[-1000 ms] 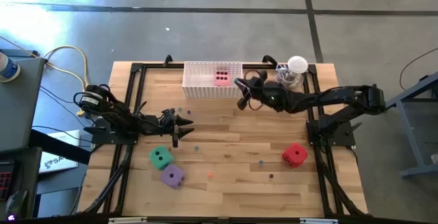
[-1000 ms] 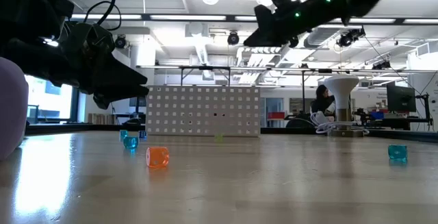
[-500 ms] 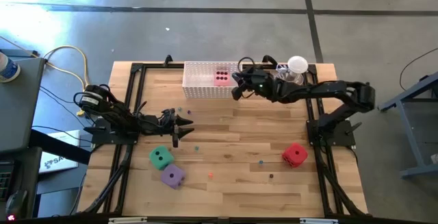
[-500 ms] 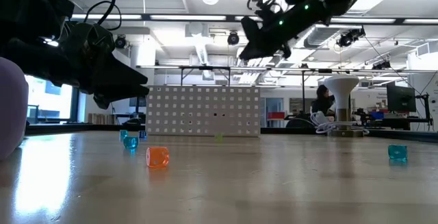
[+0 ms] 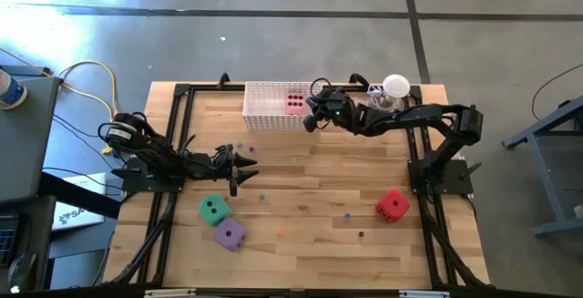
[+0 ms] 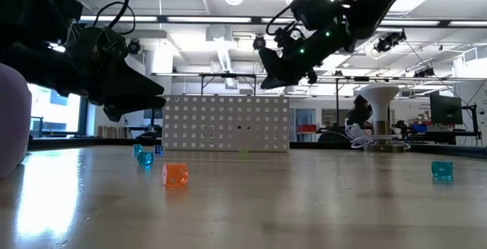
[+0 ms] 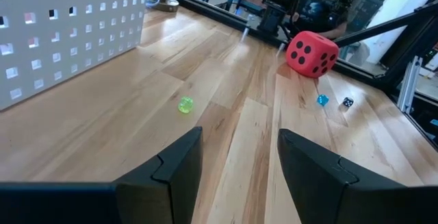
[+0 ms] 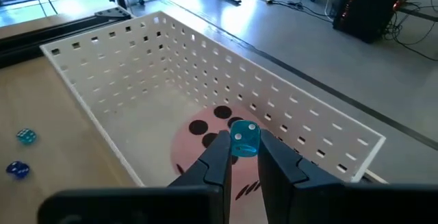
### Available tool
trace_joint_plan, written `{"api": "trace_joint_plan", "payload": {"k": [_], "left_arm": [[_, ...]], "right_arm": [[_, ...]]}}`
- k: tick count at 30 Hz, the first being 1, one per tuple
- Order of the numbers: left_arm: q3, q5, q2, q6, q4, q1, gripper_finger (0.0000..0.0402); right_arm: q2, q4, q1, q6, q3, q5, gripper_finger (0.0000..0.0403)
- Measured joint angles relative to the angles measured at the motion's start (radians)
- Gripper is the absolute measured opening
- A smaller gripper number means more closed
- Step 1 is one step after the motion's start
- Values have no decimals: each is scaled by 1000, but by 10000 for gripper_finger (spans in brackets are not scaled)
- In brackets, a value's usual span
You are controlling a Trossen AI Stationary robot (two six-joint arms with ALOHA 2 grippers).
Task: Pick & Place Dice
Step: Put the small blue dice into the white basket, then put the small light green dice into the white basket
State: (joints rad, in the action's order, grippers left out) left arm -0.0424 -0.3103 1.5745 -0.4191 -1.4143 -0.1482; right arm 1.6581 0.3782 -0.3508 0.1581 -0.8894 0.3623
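A white perforated basket [image 5: 273, 107] stands at the table's far edge with the pink die [image 5: 295, 103] lying in it. My right gripper [image 8: 243, 150] hovers over the basket's right end, above the pink die [image 8: 198, 138], shut on a tiny clear blue die [image 8: 243, 140]. The green die [image 5: 214, 210] and the purple die [image 5: 230, 233] rest on the table near left. The red die [image 5: 392, 205] rests near right. My left gripper [image 7: 239, 148] waits open at the left, just above the table, empty. My right gripper pinches the tiny blue die [image 8: 244, 135] between its two fingertips [image 8: 220, 148], on two opposite faces. The fingers slant downward from the table's right side. The die is lifted clear, above the basket's inside.
Tiny coloured dice lie scattered on the wood: an orange one [image 6: 175, 174], a blue one [image 6: 441, 170], a yellow-green one [image 7: 185, 105]. A clear object with a white top [image 5: 393, 93] stands at the far right. Black frame rails [image 5: 173, 152] run along both sides.
My right gripper has swung toward the table's far edge and left, toward the basket, sinking somewhat and tipping further down. It stays shut on the tiny blue die.
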Motion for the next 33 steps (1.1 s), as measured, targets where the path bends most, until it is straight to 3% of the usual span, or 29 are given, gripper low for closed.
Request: {"api": "trace_joint_plan", "payload": {"k": [11,24,33], "left_arm": [[0,1,0,0,0,0,183],[0,5,0,0,-1,0,183],[0,5,0,0,0,0,183]], "right_arm": [[1,0,-4,3,0,5,82],[1,10,-7,-88,-1,73,88],[-173,-11,76,-125,-4,-61,95]]}}
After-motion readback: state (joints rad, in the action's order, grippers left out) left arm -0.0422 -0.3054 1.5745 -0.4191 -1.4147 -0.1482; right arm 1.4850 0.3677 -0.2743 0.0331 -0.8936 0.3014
